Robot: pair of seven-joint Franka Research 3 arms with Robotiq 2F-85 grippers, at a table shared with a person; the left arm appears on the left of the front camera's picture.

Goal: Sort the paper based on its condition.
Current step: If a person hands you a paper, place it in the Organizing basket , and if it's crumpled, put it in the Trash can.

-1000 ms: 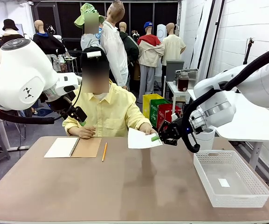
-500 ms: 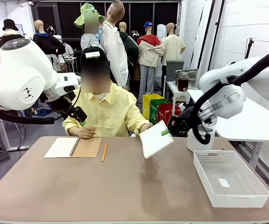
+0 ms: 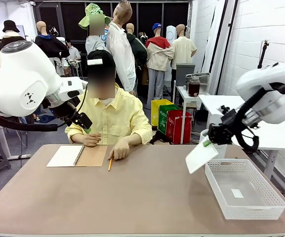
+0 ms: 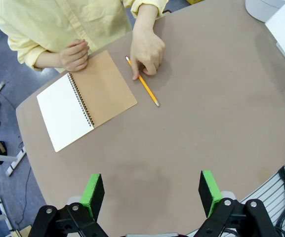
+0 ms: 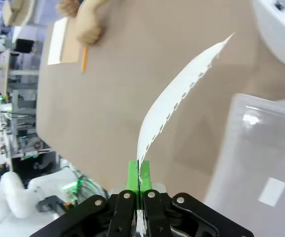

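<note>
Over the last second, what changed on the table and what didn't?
The right gripper, shut on the paper, carried it from in front of the person toward the robot's right, up to the near corner of the white basket. The person's hand came down onto the pencil. The notebook, pencil, basket and open left gripper stayed put.

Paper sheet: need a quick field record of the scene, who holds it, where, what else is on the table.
paper: one white sheet, hanging tilted, off the table
right end effector: shut on one edge of the paper
left end effector: open, above the table
basket: white, beside the paper, small white slip inside
person: hand on pencil, by notebook
</note>
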